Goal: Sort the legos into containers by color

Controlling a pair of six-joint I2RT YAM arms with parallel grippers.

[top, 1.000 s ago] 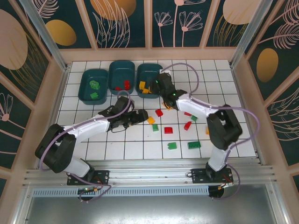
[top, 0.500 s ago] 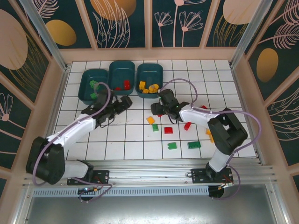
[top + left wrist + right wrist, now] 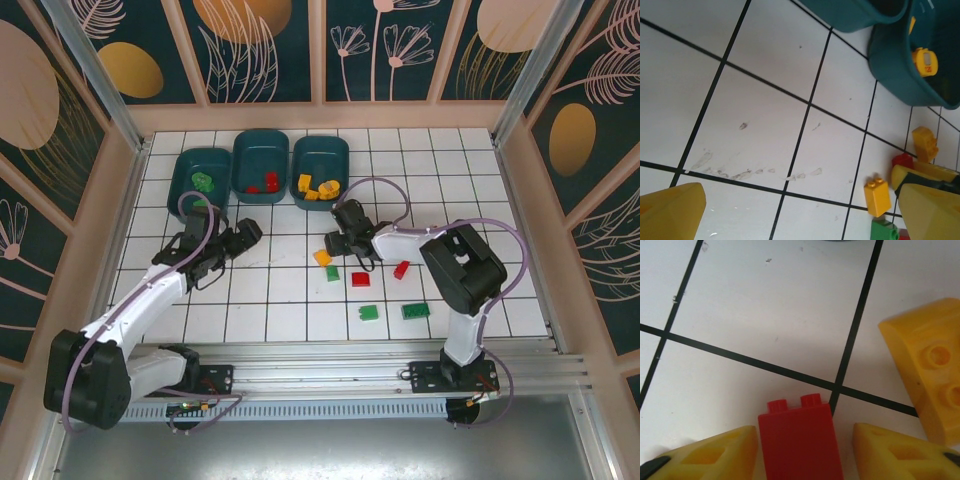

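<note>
Three dark teal bins stand at the back. The left bin (image 3: 187, 192) holds green legos, the middle bin (image 3: 259, 153) red ones, the right bin (image 3: 320, 157) yellow ones. My right gripper (image 3: 339, 243) (image 3: 805, 452) is open and low over the floor. It straddles a red brick (image 3: 800, 442), with a gap at its right finger (image 3: 900, 452). A yellow brick (image 3: 927, 385) lies just right of it. My left gripper (image 3: 245, 232) (image 3: 800, 215) is open over bare tiles with nothing between its fingers (image 3: 670, 210).
Loose legos lie mid-floor: a yellow brick (image 3: 322, 258) (image 3: 877, 197), a green brick (image 3: 332, 273), two red bricks (image 3: 360, 279) (image 3: 401, 269), and two more green bricks (image 3: 369, 313) (image 3: 415, 310). The right bin's wall (image 3: 900, 75) stands at the upper right of the left wrist view.
My right gripper came from over the yellow bin down to the red brick. My left gripper drew back leftward from the middle of the floor.
</note>
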